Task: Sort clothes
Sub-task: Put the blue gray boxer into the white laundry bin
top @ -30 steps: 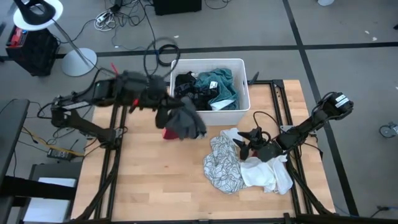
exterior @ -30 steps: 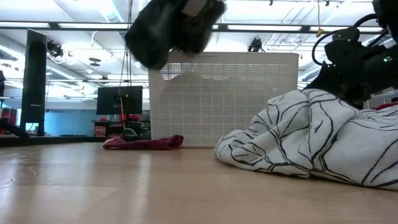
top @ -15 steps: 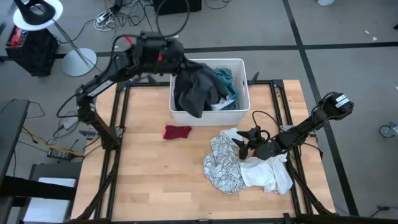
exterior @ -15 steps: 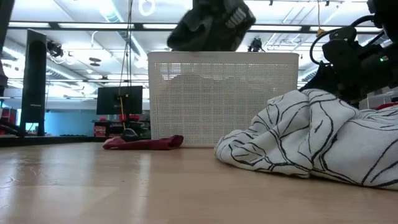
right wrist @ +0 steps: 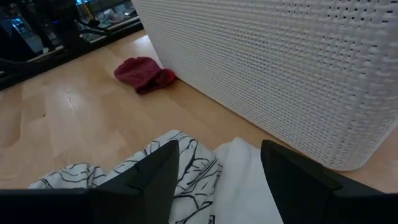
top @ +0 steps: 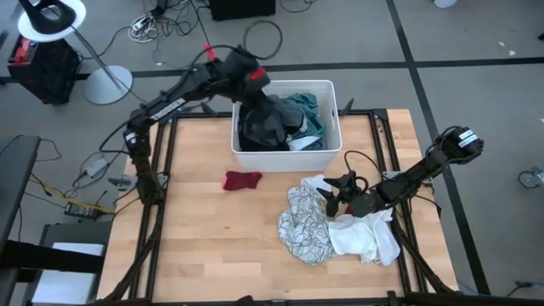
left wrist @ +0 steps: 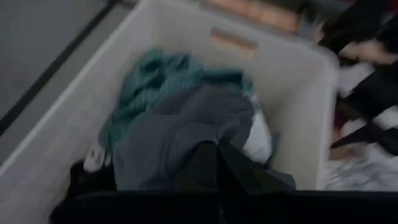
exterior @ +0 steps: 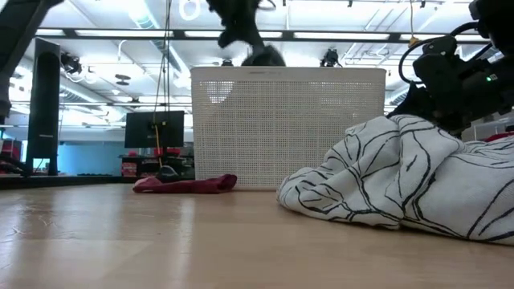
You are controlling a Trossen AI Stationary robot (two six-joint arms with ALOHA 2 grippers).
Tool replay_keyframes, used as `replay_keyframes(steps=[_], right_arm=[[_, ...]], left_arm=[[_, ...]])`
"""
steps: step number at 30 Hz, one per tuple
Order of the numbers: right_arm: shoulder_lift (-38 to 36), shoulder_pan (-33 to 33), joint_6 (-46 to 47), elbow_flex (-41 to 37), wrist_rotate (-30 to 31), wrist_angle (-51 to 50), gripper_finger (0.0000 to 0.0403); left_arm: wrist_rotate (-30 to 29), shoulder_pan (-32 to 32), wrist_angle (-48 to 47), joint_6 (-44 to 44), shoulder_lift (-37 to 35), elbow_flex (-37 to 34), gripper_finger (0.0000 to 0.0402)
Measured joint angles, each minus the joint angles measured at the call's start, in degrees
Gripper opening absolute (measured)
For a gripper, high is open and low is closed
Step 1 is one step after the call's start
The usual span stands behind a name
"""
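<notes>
above the white perforated plastic bin [top: 327,143]: left gripper [top: 252,85] clamped on limp dark grey garment [top: 262,126], draping into it; beside the bin, right gripper [top: 336,192] part open, holding nothing, over soft white line-patterned cloth [top: 308,223]; best pinched at a raised fold; small red piece [top: 242,180] near the bin

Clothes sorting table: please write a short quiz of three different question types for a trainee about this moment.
1. True or false: the small red cloth lies inside the white bin.
2. What does the left end effector hold? A) dark grey garment B) white patterned garment C) nothing
3. Fill in: the right end effector is ____ above the pile on the table.

Key: 1 false, it lies on the table; 2 A; 3 open.
</notes>
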Motion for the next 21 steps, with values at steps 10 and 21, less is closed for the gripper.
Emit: replay_keyframes(steps=[10, 21], right_arm=[[0.00, 0.00, 0.39, 0.00, -1.05, 0.00, 0.0228], [0.00, 0.00, 0.31, 0.00, -1.09, -0.09, 0.0228]], left_arm=[[0.19, -0.02, -1.13, -0.48, 10.42, 0.00, 0.0014], [-0.53, 0.49, -0.41, -0.63, 13.76, 0.77, 0.0101]])
